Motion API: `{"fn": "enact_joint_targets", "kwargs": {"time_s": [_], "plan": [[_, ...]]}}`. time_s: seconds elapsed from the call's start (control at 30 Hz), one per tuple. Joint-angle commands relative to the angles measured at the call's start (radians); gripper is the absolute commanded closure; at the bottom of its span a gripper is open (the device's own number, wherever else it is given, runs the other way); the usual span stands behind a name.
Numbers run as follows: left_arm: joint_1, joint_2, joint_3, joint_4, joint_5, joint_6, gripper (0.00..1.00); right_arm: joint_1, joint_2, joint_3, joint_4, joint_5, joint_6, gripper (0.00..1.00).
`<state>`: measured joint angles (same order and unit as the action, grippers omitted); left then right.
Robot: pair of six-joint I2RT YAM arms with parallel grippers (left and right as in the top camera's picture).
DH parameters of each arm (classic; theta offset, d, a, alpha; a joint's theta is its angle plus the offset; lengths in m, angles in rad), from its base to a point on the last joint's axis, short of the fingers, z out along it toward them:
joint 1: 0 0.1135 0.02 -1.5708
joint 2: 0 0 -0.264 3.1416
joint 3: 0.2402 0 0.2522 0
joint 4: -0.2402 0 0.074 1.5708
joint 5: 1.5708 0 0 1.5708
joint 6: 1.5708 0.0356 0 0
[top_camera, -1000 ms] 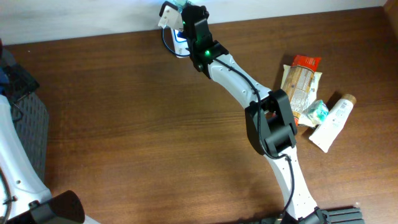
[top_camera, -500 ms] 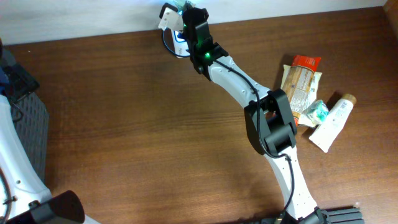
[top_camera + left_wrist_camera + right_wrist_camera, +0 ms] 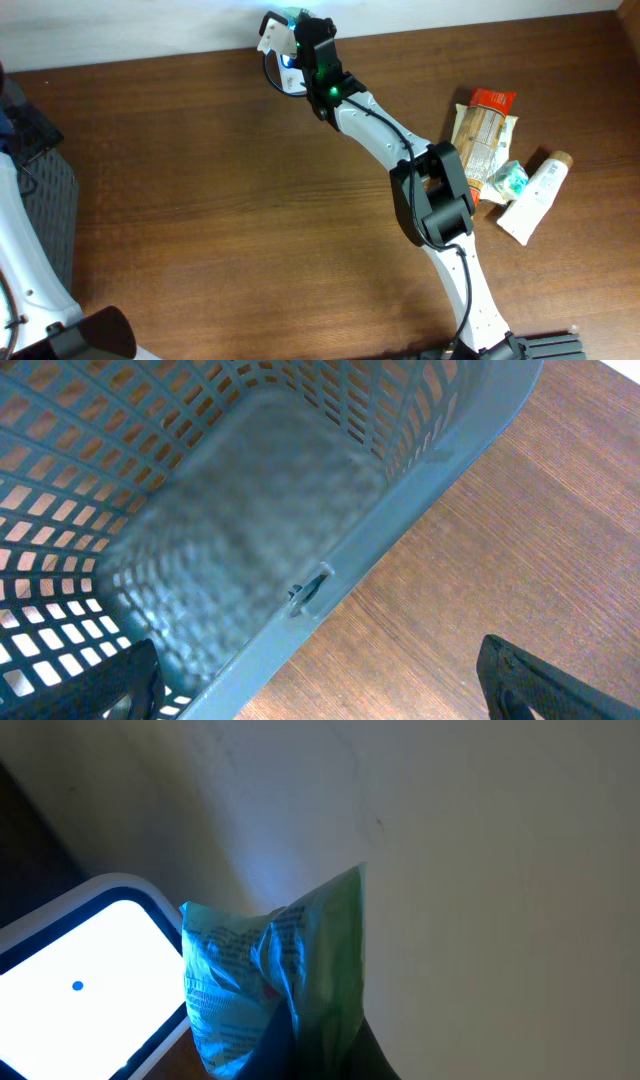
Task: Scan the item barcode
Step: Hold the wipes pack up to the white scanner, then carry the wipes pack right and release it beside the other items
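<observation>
The right arm has crept slightly back from the table's far edge, carrying its load with it. At the left, the left gripper (image 3: 320, 695) hangs with jaws spread wide and empty over the grey slotted plastic basket (image 3: 400, 530), probably waiting to take scanned goods. At the centre, the right gripper (image 3: 288, 20) is clamped on the crinkly teal-green foil packet (image 3: 270, 970), holding its printed face beside the glowing white, blue-rimmed scanner window (image 3: 80, 970) so the code can be read, while the orange-topped snack pack (image 3: 485, 125) and white plastic tube (image 3: 535, 195) wait far right.
</observation>
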<state>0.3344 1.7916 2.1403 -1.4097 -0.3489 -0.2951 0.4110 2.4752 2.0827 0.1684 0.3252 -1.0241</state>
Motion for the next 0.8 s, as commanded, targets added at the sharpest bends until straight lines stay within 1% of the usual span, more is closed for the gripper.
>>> {"fn": "enact_joint_targets", "kwargs": {"time_s": [0.0, 0.07, 0.13, 0.17, 0.23, 0.27, 0.3, 0.37, 0.4, 0.43, 0.5, 0.53, 0.57, 0.6, 0.63, 0.67, 0.7, 0.77], "plan": [[0.002, -0.004, 0.008, 0.002, -0.007, -0.003, 0.01, -0.003, -0.013, 0.002, 0.037, 0.044, 0.007, 0.96], [0.002, -0.004, 0.008, 0.002, -0.007, -0.003, 0.01, 0.004, -0.063, 0.002, 0.009, 0.046, 0.008, 0.96], [0.002, -0.004, 0.008, 0.002, -0.007, -0.003, 0.01, 0.014, -0.14, 0.002, -0.113, 0.038, 0.052, 0.96], [0.002, -0.004, 0.008, 0.002, -0.007, -0.003, 0.01, 0.015, -0.179, 0.002, -0.2, 0.014, 0.113, 0.96], [0.002, -0.004, 0.008, 0.002, -0.007, -0.003, 0.01, 0.014, -0.309, 0.002, -0.414, -0.118, 0.289, 0.96], [0.002, -0.004, 0.008, 0.002, -0.007, -0.003, 0.01, 0.014, -0.37, 0.002, -0.492, -0.173, 0.379, 0.96], [0.002, -0.004, 0.008, 0.002, -0.007, -0.003, 0.01, 0.014, -0.432, 0.002, -0.574, -0.2, 0.47, 0.96], [0.002, -0.004, 0.008, 0.002, -0.007, -0.003, 0.01, 0.007, -0.561, 0.002, -0.782, -0.202, 0.629, 0.96], [0.003, -0.004, 0.008, 0.002, -0.007, -0.003, 0.01, -0.002, -0.605, 0.002, -0.859, -0.198, 0.701, 0.96], [0.002, -0.004, 0.008, 0.002, -0.007, -0.003, 0.01, -0.027, -0.655, 0.002, -0.965, -0.194, 0.811, 0.96], [0.002, -0.004, 0.008, 0.002, -0.007, -0.003, 0.01, -0.093, -0.702, 0.002, -1.114, -0.13, 0.983, 0.96], [0.002, -0.004, 0.008, 0.002, -0.007, -0.003, 0.01, -0.161, -0.713, 0.002, -1.231, -0.063, 1.112, 0.96], [0.002, -0.004, 0.008, 0.002, -0.007, -0.003, 0.01, -0.211, -0.713, 0.001, -1.305, -0.015, 1.197, 0.96], [0.003, -0.004, 0.008, 0.002, -0.007, -0.003, 0.01, -0.284, -0.7, -0.004, -1.416, 0.054, 1.339, 0.96], [0.002, -0.004, 0.008, 0.002, -0.007, -0.003, 0.01, -0.353, -0.684, -0.016, -1.508, 0.084, 1.44, 0.96], [0.002, -0.004, 0.008, 0.002, -0.007, -0.003, 0.01, -0.42, -0.663, -0.037, -1.567, 0.082, 1.51, 0.96], [0.002, -0.004, 0.008, 0.002, -0.007, -0.003, 0.01, -0.465, -0.648, -0.06, -1.588, 0.076, 1.532, 0.96], [0.002, -0.004, 0.008, 0.002, -0.007, -0.003, 0.01, -0.544, -0.613, -0.137, -1.59, 0.068, 1.531, 0.96]]}}
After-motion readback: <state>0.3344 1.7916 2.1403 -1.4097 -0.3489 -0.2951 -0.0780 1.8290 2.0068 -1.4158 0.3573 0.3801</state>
